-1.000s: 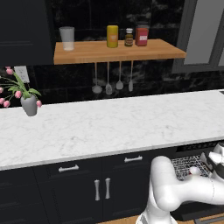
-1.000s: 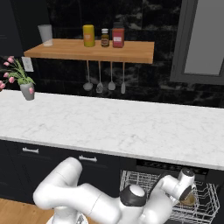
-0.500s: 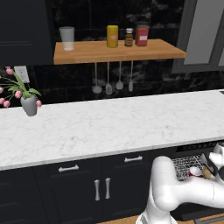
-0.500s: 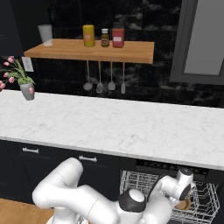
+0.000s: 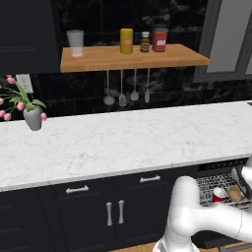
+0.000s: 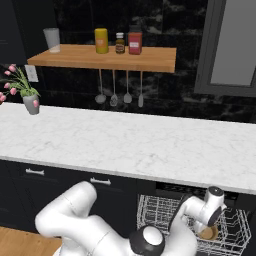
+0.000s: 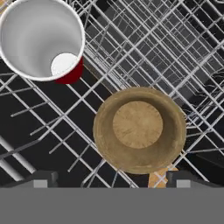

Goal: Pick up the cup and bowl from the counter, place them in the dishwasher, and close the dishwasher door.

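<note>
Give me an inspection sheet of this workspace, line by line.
Surface: white marble counter, with a flower vase at its left end.
Job's things: cup and bowl upright, apart, in the dishwasher rack; dishwasher open.
Clutter: nothing seen.
Gripper: gripper open above the bowl, holding nothing.
Cables: nothing seen.
Surroundings: wooden shelf with jars and a tumbler; utensils hanging below.

Cup (image 5: 219, 195) beside bowl (image 5: 236, 194) in rack (image 5: 209, 183)

Red cup (image 7: 41, 39); tan-brown bowl (image 7: 139, 130)
</note>
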Available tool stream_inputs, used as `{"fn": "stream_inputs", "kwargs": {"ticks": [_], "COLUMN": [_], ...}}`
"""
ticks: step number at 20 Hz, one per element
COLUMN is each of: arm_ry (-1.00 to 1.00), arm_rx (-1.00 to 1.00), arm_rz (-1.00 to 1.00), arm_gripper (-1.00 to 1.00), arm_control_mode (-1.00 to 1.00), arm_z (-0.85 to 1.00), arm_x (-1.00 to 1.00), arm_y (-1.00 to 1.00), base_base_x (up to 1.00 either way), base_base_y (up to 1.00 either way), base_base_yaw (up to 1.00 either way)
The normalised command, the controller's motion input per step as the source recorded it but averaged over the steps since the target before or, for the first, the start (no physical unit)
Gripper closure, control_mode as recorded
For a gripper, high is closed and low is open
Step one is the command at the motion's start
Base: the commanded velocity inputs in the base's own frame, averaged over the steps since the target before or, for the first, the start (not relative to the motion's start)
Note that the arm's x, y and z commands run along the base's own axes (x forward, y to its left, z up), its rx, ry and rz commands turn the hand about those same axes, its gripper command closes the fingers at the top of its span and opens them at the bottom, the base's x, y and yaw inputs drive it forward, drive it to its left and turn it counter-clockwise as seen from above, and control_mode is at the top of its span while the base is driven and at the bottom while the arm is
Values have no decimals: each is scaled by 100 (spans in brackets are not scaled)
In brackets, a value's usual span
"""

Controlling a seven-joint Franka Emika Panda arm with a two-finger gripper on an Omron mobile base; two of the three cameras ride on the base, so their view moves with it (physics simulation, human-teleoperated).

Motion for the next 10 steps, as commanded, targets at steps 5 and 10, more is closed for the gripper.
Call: {"fn": "stream_inputs", "kwargs": {"ticks": [5, 10], "arm_ry": [-11, 6], "arm_rx": [4, -11], "arm_rz": [-35, -47], "arm_gripper": [-100, -100], "arm_control_mode": [-100, -100], "arm_z": [90, 42], "arm_x": [-29, -18], "arm_y": [-10, 6], "base_base_x": [0, 0], "base_base_y": [0, 0], "base_base_yaw": [0, 0]}}
